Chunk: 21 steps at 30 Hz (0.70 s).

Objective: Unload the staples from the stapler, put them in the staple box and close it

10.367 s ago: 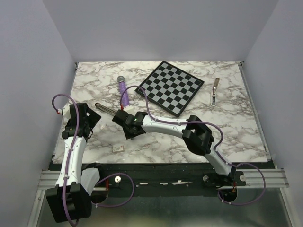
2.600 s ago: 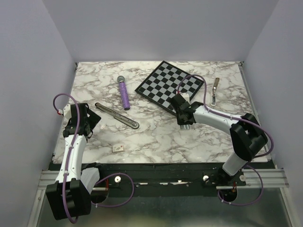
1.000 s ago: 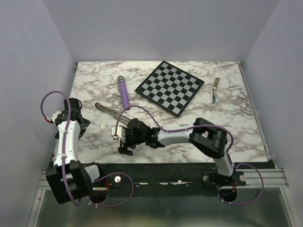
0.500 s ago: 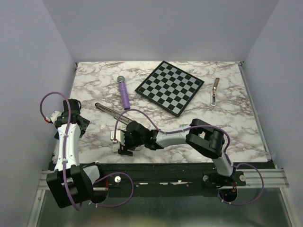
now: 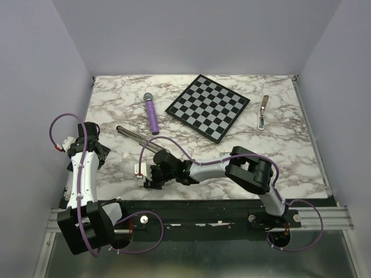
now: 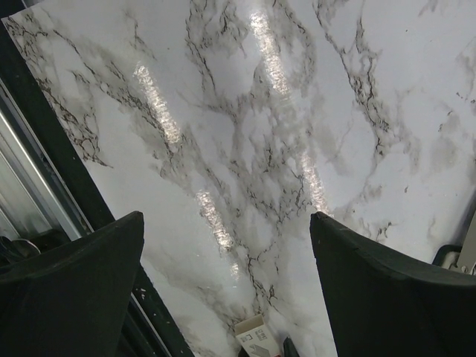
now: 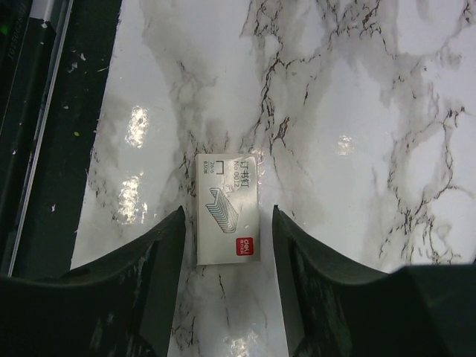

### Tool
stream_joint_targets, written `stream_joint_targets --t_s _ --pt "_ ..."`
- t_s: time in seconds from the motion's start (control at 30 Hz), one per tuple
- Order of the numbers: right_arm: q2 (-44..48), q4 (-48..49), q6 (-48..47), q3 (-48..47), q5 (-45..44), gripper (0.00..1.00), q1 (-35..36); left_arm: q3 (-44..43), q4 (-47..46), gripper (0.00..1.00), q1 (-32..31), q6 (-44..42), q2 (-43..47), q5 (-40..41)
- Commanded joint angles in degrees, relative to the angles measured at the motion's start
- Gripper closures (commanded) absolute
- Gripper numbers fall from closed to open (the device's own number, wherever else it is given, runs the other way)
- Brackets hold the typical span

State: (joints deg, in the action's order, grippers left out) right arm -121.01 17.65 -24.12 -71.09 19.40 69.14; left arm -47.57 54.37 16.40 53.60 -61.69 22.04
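Near edge, left of centre: my right gripper (image 7: pixel 227 223) sits low over the marble table (image 5: pixel 290 156), jaws parted and straddling a small white staple box (image 7: pixel 227 210). The wrist view shows a sliver of marble between each finger and the box side, so it's not clamped and nothing is held. The box lies flat, label up, just in from the black front rail (image 7: pixel 44 111). My left gripper (image 6: pixel 227 223) is off at the left side, jaws spread wide with only marble between them. The box corner peeks in at the bottom of its view. The stapler (image 5: pixel 134 138) lies flat on the table just beyond the right gripper, running diagonally, its near end hidden behind the right arm (image 5: pixel 208 168). Neither gripper touches it. Further back are the purple cylinder (image 5: pixel 152 117), then the chessboard (image 5: pixel 208 108), with a silver-tan bar (image 5: pixel 264 111) far right.
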Motion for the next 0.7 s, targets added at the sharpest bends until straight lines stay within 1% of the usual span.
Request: stream_joint_targets --t_s 0.0,0.23,0.5,0.67 --pt "-0.3 -1.5 -2.6 2.2 0.8 0.43 0.6 -0.2 -0.7 0.02 0.4 0.3 -0.7 1.2" --pt "1.4 -1.3 -3.5 4.1 -0.6 0.46 0.6 -0.1 -0.7 0.03 0.4 0.3 -0.6 1.6" --pt "3.4 -1.2 -4.9 6.0 -2.0 0.55 0.6 0.3 -1.1 0.03 0.4 0.4 -1.3 1.0" --pt "3.9 -1.3 -4.8 6.0 -2.8 0.59 0.6 0.5 -1.3 0.04 0.4 0.7 -1.4 0.6"
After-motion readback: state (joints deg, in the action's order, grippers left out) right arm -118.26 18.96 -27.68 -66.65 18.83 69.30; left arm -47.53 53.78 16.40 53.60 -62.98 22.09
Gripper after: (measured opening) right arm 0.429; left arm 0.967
